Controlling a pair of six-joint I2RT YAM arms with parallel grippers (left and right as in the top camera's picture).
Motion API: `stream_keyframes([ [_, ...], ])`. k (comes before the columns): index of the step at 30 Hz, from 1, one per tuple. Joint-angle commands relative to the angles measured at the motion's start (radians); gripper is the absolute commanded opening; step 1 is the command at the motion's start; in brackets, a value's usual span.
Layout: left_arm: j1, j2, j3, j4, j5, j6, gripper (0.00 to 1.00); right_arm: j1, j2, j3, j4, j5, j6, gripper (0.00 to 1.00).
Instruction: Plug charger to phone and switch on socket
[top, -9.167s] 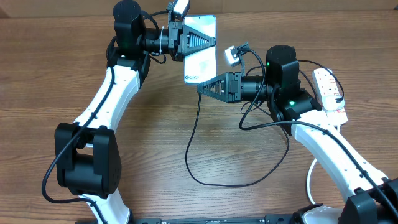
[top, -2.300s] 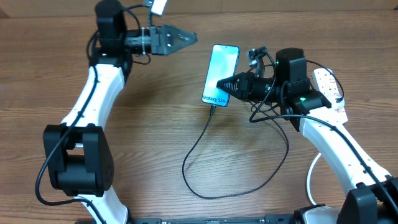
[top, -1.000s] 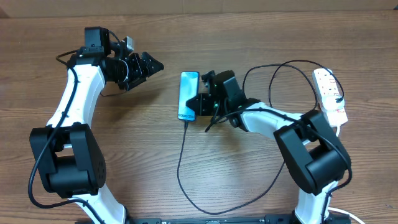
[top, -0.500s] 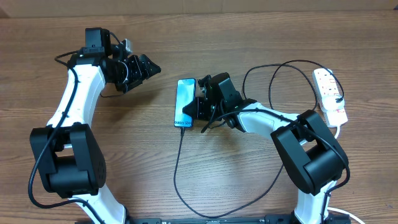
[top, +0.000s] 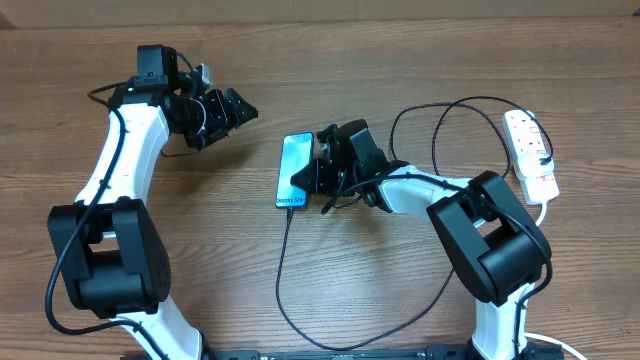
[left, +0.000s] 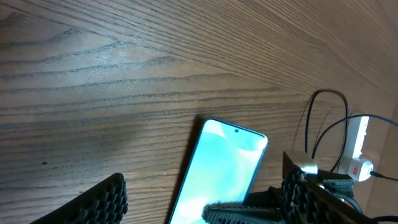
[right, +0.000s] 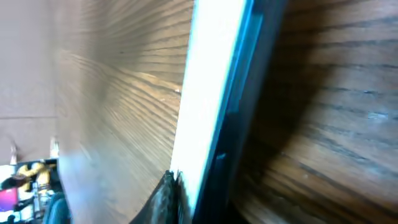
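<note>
The right gripper (top: 303, 182) lies low against the right long edge of the phone (top: 293, 158), its fingers reaching onto the lit screen. Whether it clasps the phone or merely touches it cannot be told. Nearest the robot's base, the charger (top: 281, 250) sweeps in a wide loop over the tabletop (top: 400, 60) and climbs to the phone's near short edge, where its end meets the frame. The phone rests screen up at mid-tabletop. Farther off, at the right edge, sits the socket (top: 528, 150), a white plug in it. Farthest back, the left gripper (top: 243, 105) hangs with jaws spread wide and empty, well apart from the phone.
</note>
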Motion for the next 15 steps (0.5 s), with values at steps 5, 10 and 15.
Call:
stream_keyframes([
  [5, -0.014, -0.009, 0.007, -0.003, -0.009, 0.030, 0.75, 0.009, 0.046, -0.019, -0.016, 0.071, -0.040, 0.19],
  [10, -0.014, -0.009, 0.007, -0.003, -0.009, 0.030, 0.75, 0.008, 0.046, -0.019, -0.006, 0.075, -0.040, 0.27],
  [15, -0.014, -0.009, 0.007, -0.003, -0.009, 0.031, 0.75, 0.002, 0.046, -0.019, -0.001, 0.156, 0.000, 0.47],
])
